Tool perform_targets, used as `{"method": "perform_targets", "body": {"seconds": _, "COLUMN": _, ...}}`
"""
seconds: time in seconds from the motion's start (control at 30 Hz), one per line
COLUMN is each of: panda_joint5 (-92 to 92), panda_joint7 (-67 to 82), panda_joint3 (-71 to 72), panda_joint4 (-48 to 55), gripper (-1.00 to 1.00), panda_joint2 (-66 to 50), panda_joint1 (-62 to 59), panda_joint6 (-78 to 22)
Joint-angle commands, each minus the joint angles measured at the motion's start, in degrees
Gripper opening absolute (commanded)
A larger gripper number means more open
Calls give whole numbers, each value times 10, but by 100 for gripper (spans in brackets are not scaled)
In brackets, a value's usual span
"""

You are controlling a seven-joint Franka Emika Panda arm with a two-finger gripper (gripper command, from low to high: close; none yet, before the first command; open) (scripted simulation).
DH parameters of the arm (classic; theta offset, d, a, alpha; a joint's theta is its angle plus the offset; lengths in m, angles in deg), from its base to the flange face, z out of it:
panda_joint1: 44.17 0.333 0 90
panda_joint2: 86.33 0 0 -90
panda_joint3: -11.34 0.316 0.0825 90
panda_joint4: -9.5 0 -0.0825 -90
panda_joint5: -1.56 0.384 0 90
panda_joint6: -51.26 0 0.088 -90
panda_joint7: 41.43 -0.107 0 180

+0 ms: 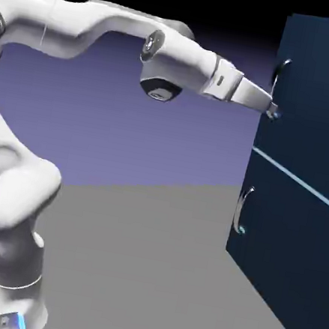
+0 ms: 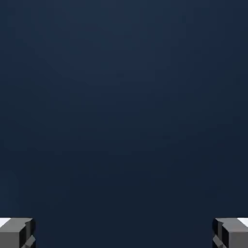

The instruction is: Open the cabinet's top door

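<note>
The cabinet (image 1: pixel 290 243) is a tall navy-blue box at the exterior view's right. A thin pale seam (image 1: pixel 294 177) splits its front into two panels. The top door (image 1: pixel 325 89) carries a small curved silver handle (image 1: pixel 282 69) near its left edge. My gripper (image 1: pixel 273 111) reaches level from the left, with its tip right at the door face, at that handle's lower end. In the hand view the door's blue face (image 2: pixel 124 111) fills the picture. My gripper (image 2: pixel 124 235) is open, its grey fingertips (image 2: pixel 17 232) far apart at the bottom corners, and no handle shows between them.
The lower panel (image 1: pixel 288 258) has its own silver handle (image 1: pixel 243 210) below the seam. The grey tabletop (image 1: pixel 141 270) stretches between the robot's base and the cabinet. The arm's elbow (image 1: pixel 10 194) bulges at the lower left.
</note>
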Motion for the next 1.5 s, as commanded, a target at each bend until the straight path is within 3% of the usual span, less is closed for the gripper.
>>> {"method": "perform_targets", "body": {"seconds": 0.0, "panda_joint5": 25, "panda_joint7": 19, "panda_joint3": 10, "panda_joint4": 8, "gripper": 0, "panda_joint2": 1, "panda_joint1": -10, "panda_joint6": 0}}
{"method": "perform_targets", "body": {"seconds": 1.1, "panda_joint5": 845, "panda_joint7": 641, "panda_joint3": 352, "panda_joint4": 257, "gripper": 0, "panda_joint2": 41, "panda_joint1": -343, "panda_joint6": 8}}
{"method": "perform_targets", "body": {"seconds": 1.37, "panda_joint5": 845, "panda_joint7": 641, "panda_joint3": 457, "panda_joint4": 349, "gripper": 0, "panda_joint2": 17, "panda_joint1": -477, "panda_joint6": 12}}
{"method": "perform_targets", "body": {"seconds": 1.4, "panda_joint5": 845, "panda_joint7": 641, "panda_joint3": 457, "panda_joint4": 349, "gripper": -100, "panda_joint2": 17, "panda_joint1": -477, "panda_joint6": 12}}
{"method": "perform_targets", "body": {"seconds": 1.47, "panda_joint5": 845, "panda_joint7": 650, "panda_joint3": 442, "panda_joint4": 336, "gripper": -100, "panda_joint2": 10, "panda_joint1": -456, "panda_joint6": 5}}
